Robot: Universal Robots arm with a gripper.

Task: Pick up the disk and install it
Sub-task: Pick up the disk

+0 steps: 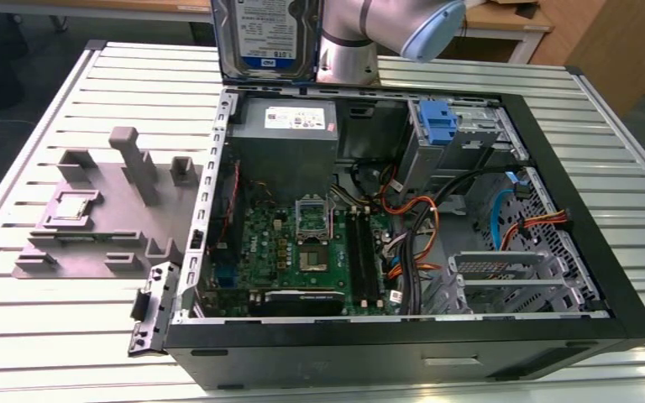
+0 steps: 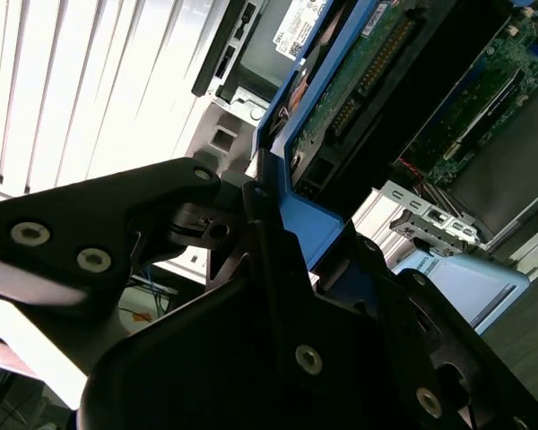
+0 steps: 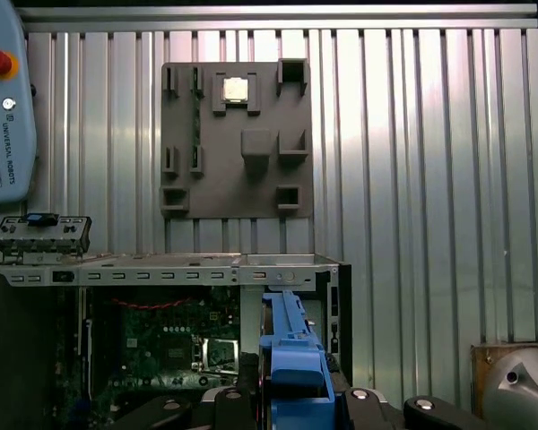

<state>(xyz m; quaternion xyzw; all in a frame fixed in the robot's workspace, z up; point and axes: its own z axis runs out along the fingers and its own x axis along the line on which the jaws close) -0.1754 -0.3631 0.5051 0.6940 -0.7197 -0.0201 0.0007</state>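
The disk [image 1: 266, 38], a silver drive with a white-and-blue label in a blue carrier, hangs upright above the far edge of the open computer case [image 1: 591, 252], next to the arm's grey wrist [image 1: 351, 42]. In the first wrist view my gripper [image 3: 291, 396] is shut on the disk's blue carrier edge [image 3: 291, 354], with black fingers [image 3: 226, 399] on either side. The second wrist view shows the disk's green circuit-board underside [image 2: 359, 81] and the blue carrier [image 2: 309, 228] clamped between the black fingers [image 2: 260, 242].
The case lies open on a slatted metal table [image 1: 54, 327], showing the motherboard [image 1: 300, 252], a grey power supply [image 1: 289, 126], cables and a blue bracket [image 1: 440, 122] in the drive bay. A grey fixture plate [image 1: 110, 210] sits on the exterior view's left. A pendant [image 3: 4, 98] lies beside the case.
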